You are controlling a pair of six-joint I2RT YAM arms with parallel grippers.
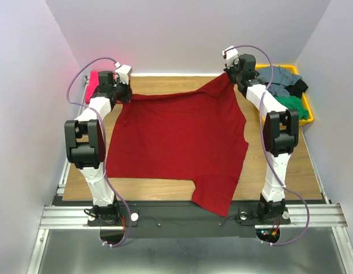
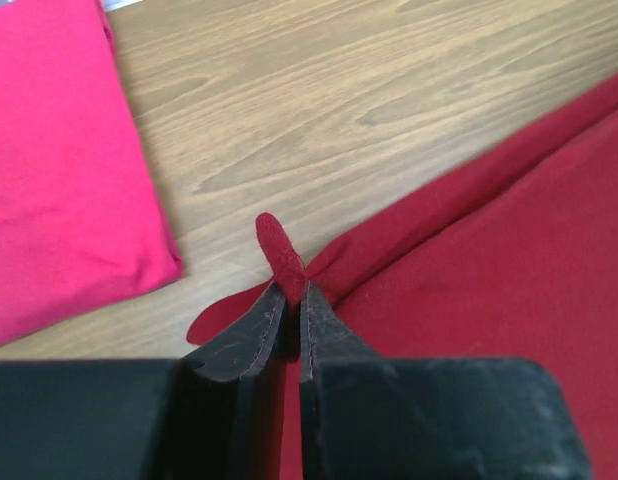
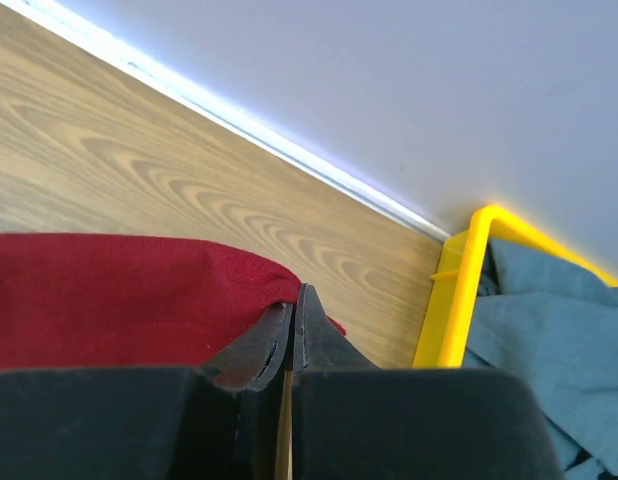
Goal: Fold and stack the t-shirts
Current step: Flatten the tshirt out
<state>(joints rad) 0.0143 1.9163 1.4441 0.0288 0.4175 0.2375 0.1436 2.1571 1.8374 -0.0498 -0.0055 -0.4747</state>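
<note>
Leftward, a folded hot-pink fabric t-shirt waits; beside it the left gripper pinches one far corner of the dark crimson fabric t-shirt on the wooden table, the right gripper clamping the other, likely stretching it flat for folding.

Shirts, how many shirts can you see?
5. The crimson shirt spread on the table, the pink shirt folded far left, and a grey shirt, black shirt and green shirt heaped in the yellow bin, where more may hide.
</note>
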